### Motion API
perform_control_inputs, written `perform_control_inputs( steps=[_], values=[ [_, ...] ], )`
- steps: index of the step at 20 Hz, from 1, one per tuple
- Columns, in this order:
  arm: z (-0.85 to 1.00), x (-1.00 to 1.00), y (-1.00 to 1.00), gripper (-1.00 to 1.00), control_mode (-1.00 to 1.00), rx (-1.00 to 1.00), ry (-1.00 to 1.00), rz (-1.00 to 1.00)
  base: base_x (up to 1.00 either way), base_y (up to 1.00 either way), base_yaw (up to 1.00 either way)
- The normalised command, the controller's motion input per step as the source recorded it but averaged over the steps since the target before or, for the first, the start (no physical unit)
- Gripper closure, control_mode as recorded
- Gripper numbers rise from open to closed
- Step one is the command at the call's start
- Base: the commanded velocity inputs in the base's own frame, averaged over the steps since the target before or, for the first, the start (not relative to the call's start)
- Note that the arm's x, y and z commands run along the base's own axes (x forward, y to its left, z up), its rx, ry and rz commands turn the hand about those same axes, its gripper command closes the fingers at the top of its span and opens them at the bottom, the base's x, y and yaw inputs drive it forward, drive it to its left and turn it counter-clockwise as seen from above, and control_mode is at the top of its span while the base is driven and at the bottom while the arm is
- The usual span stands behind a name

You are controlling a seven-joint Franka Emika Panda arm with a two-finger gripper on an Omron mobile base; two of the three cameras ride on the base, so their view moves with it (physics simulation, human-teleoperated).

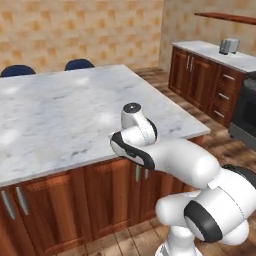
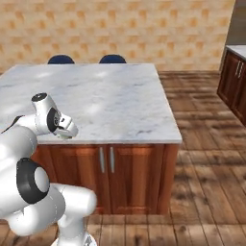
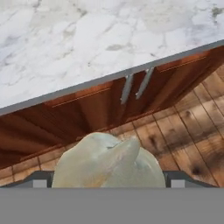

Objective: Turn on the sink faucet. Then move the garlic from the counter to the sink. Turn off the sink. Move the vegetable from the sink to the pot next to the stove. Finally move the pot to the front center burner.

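The garlic (image 3: 107,159), a lumpy cream-white bulb with a pointed tip, sits large and close in the hand view, between my two dark fingertips (image 3: 40,181). My gripper (image 3: 108,181) is shut on it and carries it in the air over the wooden floor, just off the edge of the white marble counter (image 3: 87,39). In the base views my arm is folded in front of that counter (image 1: 65,110), with the hand (image 2: 66,129) at its front edge. The sink, the faucet and the pot are out of view. The stove's dark front (image 1: 246,112) stands at the far right.
The marble slab is an island on reddish-brown cabinets (image 2: 105,178), with two blue chair backs (image 1: 79,64) behind it. A second counter with a small metal appliance (image 1: 229,46) runs along the right wall. Wooden floor (image 2: 206,158) lies between the two.
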Motion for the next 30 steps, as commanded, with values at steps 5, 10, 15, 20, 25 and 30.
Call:
perform_control_inputs(
  steps=[5, 10, 15, 20, 25, 30],
  values=[
    [0.00, 0.00, 0.00, 1.00, 1.00, 0.00, 0.00, 0.00, 0.16, -0.08, -0.46],
    [0.00, 0.00, 0.00, 1.00, 1.00, 0.00, 0.00, 0.00, 0.24, -0.09, -0.46],
    [0.00, 0.00, 0.00, 1.00, 1.00, 0.00, 0.00, 0.00, 0.35, -0.13, -0.44],
    [0.00, 0.00, 0.00, 1.00, 1.00, 0.00, 0.00, 0.00, 0.54, -0.05, -0.43],
    [0.00, 0.00, 0.00, 1.00, 1.00, 0.00, 0.00, 0.00, 0.70, 0.00, -0.41],
    [0.00, 0.00, 0.00, 1.00, 1.00, 0.00, 0.00, 0.00, 0.74, 0.00, -0.40]
  ],
)
